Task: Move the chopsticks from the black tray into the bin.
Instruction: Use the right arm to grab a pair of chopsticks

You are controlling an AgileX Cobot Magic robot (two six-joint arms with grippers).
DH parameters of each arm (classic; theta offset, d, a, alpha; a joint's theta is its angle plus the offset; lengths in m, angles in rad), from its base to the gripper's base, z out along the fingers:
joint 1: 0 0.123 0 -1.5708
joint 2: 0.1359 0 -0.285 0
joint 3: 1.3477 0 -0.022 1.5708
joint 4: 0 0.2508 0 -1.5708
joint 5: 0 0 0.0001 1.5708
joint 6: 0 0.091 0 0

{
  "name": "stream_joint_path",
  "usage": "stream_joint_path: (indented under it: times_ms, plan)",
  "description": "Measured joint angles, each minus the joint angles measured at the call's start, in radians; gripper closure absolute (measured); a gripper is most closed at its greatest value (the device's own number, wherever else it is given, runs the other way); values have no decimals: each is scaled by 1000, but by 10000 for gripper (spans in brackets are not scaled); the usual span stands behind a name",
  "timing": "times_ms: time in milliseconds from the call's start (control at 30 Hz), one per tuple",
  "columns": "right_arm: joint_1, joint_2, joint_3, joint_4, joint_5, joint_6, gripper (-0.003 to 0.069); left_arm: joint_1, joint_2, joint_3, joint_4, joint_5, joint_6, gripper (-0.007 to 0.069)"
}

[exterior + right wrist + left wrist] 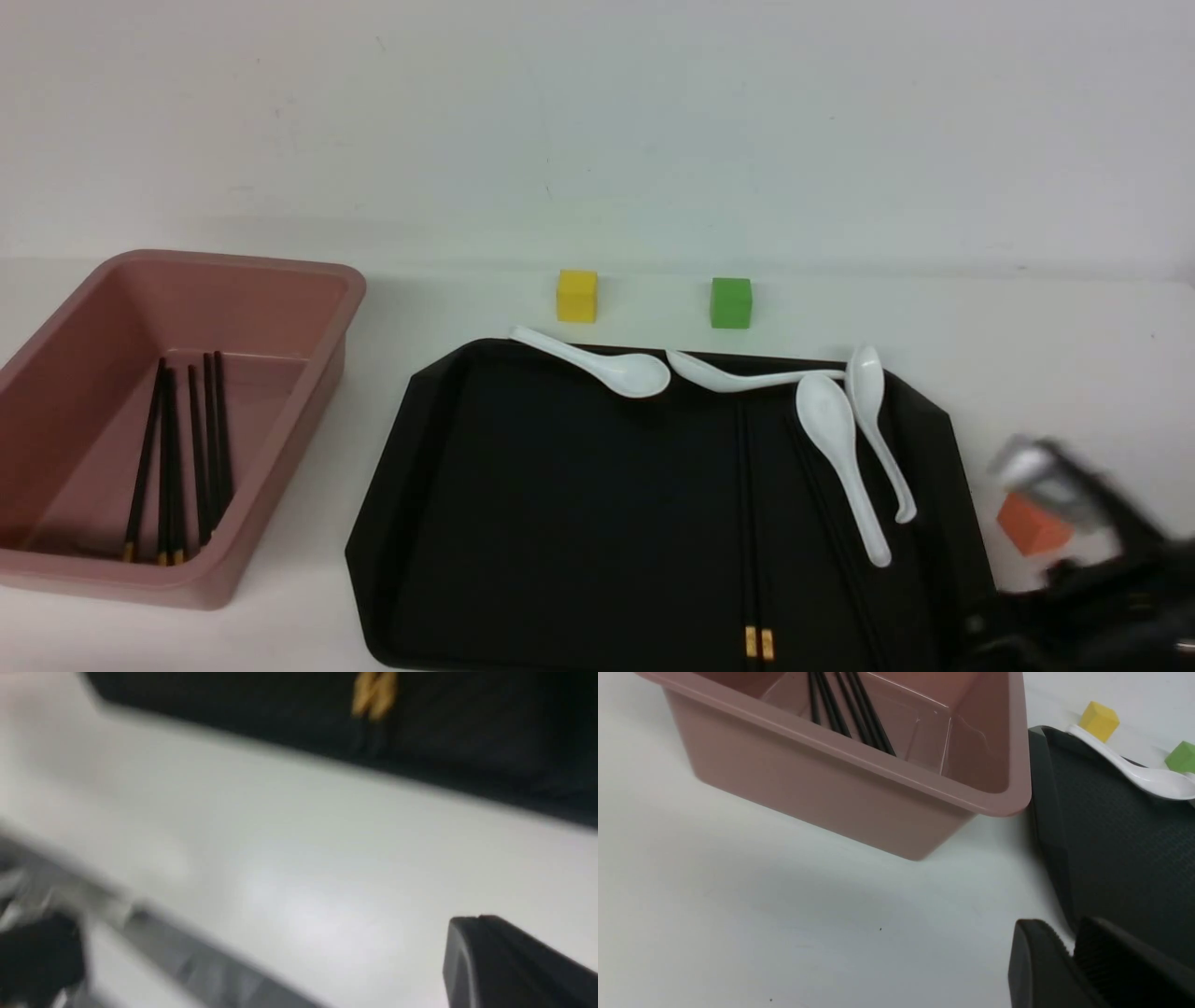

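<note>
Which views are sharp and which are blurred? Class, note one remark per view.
Front view: the bin and black tray are crisp under even light, but the right arm at lower right is smeared. Left wrist view: sharp, with a soft shadow beside the bin. Right wrist view: blurred throughout; the chopsticks show only gold streaks.

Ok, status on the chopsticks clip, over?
Left gripper slightly open, empty; right gripper shut, nothing seen in it. Several chopsticks in the bin, at least two left on the black tray. White soup spoons lie right beside those.
</note>
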Motion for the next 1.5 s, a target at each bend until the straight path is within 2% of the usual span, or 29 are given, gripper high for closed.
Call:
stream_joint_path:
  times_ms: [67, 167, 233, 267, 300, 467, 567, 667, 767, 867, 1000, 1033, 1100, 1300, 1500]
  plan:
    - [70, 81, -44, 42, 13, -39, 653, 0, 0, 0, 0, 0, 0, 488]
    - [174, 146, -114, 50, -4, -31, 652, 0, 0, 0, 0, 0, 0, 487]
    - [242, 168, -183, 17, -40, 39, 651, 0, 0, 0, 0, 0, 0, 487]
    - [283, 175, -220, -32, -76, 118, 651, 0, 0, 0, 0, 0, 0, 487]
    - [289, 176, -234, -43, -82, 149, 651, 0, 0, 0, 0, 0, 0, 487]
    - [428, 179, -408, -508, -233, 705, 646, 0, 0, 0, 0, 0, 0, 487]
    - [504, 195, -494, -798, -208, 1005, 634, 0, 0, 0, 0, 0, 0, 487]
    - [562, 227, -561, -989, -146, 1183, 610, 0, 0, 0, 0, 0, 0, 485]
    - [608, 279, -616, -1099, -99, 1320, 561, 0, 0, 0, 0, 0, 0, 480]
    - [617, 309, -632, -1113, -99, 1356, 511, 0, 0, 0, 0, 0, 0, 479]
    - [617, 366, -636, -1121, -116, 1390, 354, 0, 0, 0, 0, 0, 0, 475]
    - [617, 368, -636, -1122, -116, 1392, 347, 0, 0, 0, 0, 0, 0, 475]
    - [617, 400, -636, -1135, -134, 1398, 263, 0, 0, 0, 0, 0, 0, 473]
    - [617, 454, -637, -1153, -144, 1400, 197, 0, 0, 0, 0, 0, 0, 471]
    - [617, 507, -650, -1147, -149, 1407, 207, 0, 0, 0, 0, 1, 0, 466]
